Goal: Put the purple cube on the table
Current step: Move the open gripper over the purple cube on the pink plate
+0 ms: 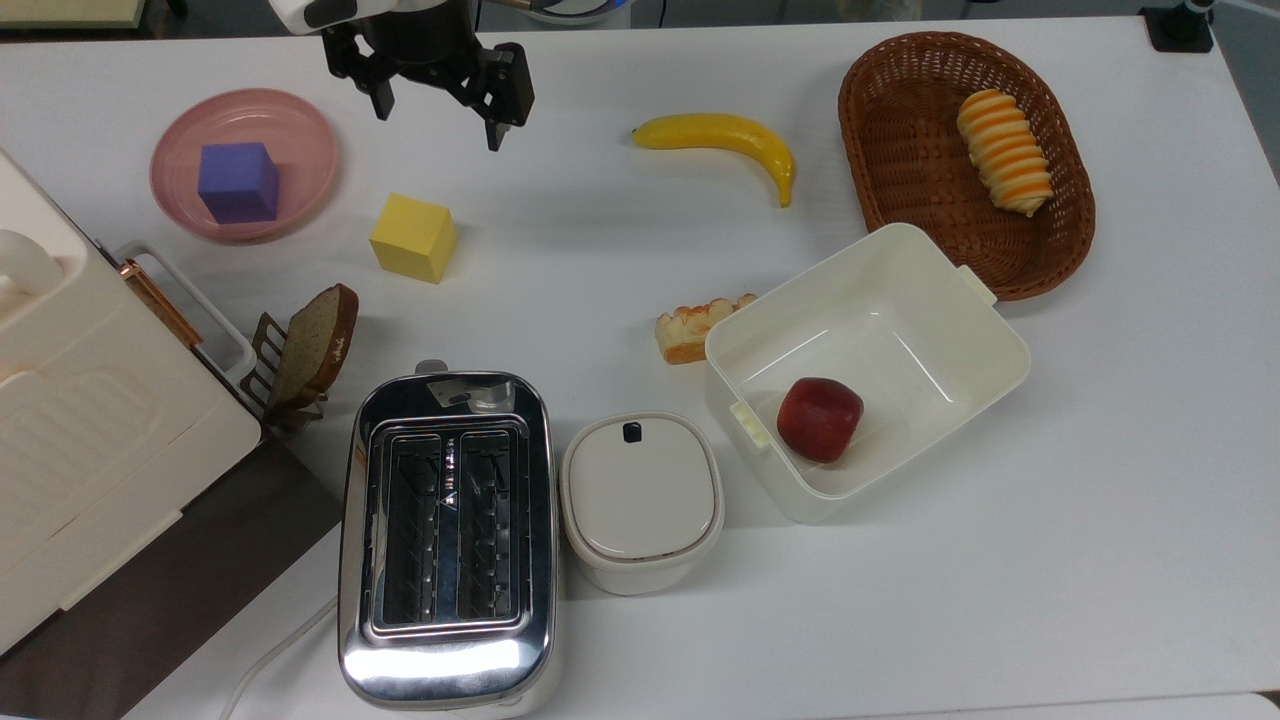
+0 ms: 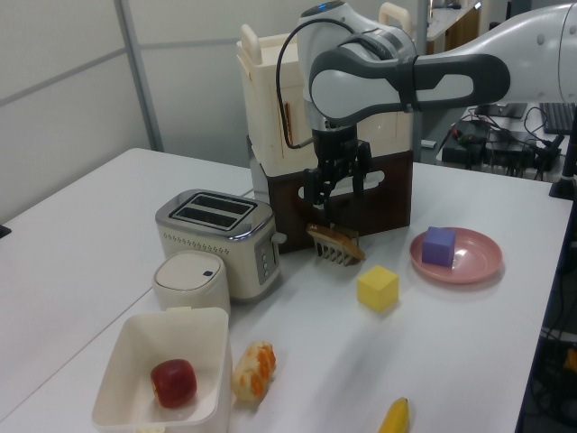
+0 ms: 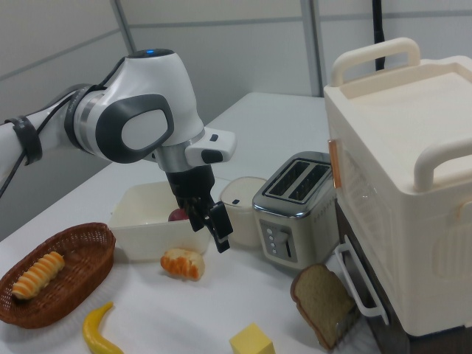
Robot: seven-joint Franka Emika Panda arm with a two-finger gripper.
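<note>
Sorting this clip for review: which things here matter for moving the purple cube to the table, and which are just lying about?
Part of the job:
purple cube, on the pink plate
table
gripper, jaws open

Lying about:
yellow cube
banana
toaster
wicker basket
red apple

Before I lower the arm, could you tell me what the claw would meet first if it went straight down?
Probably bare white table: the open claw hangs between the round pink plate and the yellow banana, though depth is uncertain.

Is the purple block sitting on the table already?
No, the purple cube rests on the round pink plate, not directly on the white table, and the open gripper holds nothing.
</note>
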